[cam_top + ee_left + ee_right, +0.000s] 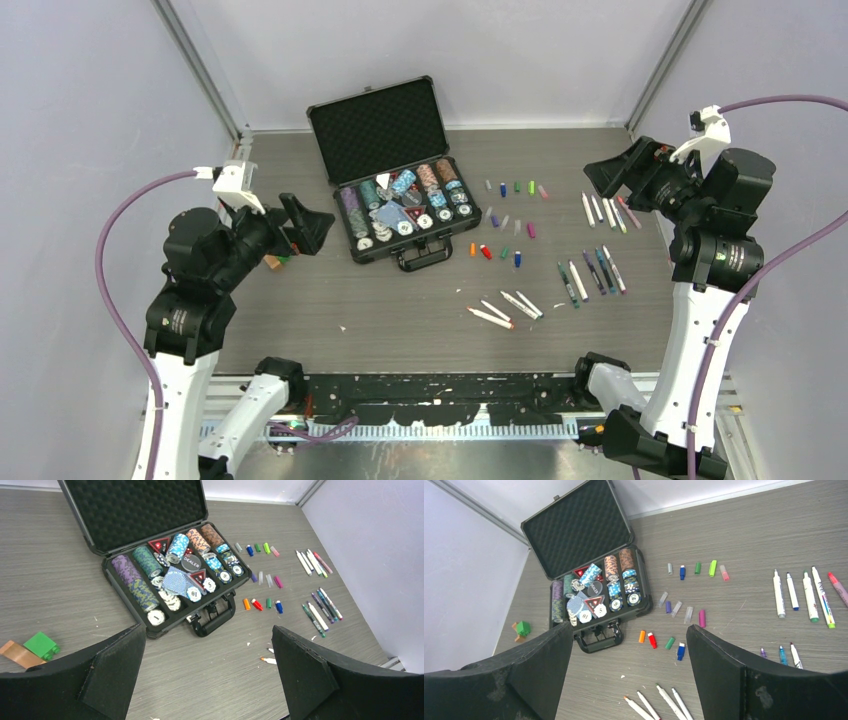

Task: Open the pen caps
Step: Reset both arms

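Two grippers: hanging raised over the table, well apart, one at each side edge.
Left gripper [308, 222]: hovering at the left edge, jaws standing wide apart, gripping nothing, pointing toward the case.
Blocks: green block [42, 645] and brown block [17, 653] lying against each other near the left wall, under the left gripper.
Black case [375, 125]: lying open left of centre, lid leaning back, handle pointing at the near edge; sitting between the left gripper and the caps.
Poker chips [405, 195]: filling the case's rows, a few lying loose on top.
Pen caps [504, 221]: lying loose on the table just right of the case, in three rough rows; far row grey, blue, green, lime, pink; middle row mostly clear and purple; near row orange, red, green, blue; all resting apart from the pens.
Near pens [505, 310]: four lying slanted toward the front edge, nearer than the caps.
Middle pens [592, 272]: about five lying side by side, right of the near cap row.
Far pens [608, 212]: five lying side by side, coloured tips showing, just beside the right gripper.
Right gripper [612, 172]: hovering at the right edge, jaws standing apart, clasping nothing.
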Tool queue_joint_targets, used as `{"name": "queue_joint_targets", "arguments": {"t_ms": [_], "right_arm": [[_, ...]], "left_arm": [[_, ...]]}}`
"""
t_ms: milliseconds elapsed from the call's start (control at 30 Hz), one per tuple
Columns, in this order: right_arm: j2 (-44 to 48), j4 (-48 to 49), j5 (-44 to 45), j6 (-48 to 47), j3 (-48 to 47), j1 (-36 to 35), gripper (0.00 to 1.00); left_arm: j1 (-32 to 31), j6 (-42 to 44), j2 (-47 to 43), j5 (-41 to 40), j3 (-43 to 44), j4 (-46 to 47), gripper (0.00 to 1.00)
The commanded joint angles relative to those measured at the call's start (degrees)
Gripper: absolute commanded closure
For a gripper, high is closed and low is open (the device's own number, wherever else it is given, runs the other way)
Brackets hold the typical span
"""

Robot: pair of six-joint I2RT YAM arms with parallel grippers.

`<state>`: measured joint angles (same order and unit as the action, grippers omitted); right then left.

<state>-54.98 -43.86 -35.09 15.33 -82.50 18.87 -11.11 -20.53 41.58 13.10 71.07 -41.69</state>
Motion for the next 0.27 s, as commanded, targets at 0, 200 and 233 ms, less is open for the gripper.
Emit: {"name": "queue_joint_targets", "arguments": {"t_ms": [0,200,233], "right_arm": [[1.1,1.5,-0.8,-0.2,-0.4,0.2,0.12],[1.0,1.8,-0.3,-0.9,-0.2,0.2,0.12],[1.0,1.8,0.1,-1.2,-0.2,0.2,0.12]], "left_arm": [[0.4,0.9,-0.6,0.4,0.9,-0.2,0.00],[0.4,0.9,-0.7,0.4,0.8,-0.3,0.00],[0.4,1.0,-0.7,0.4,0.7,-0.3,0.00]]}}
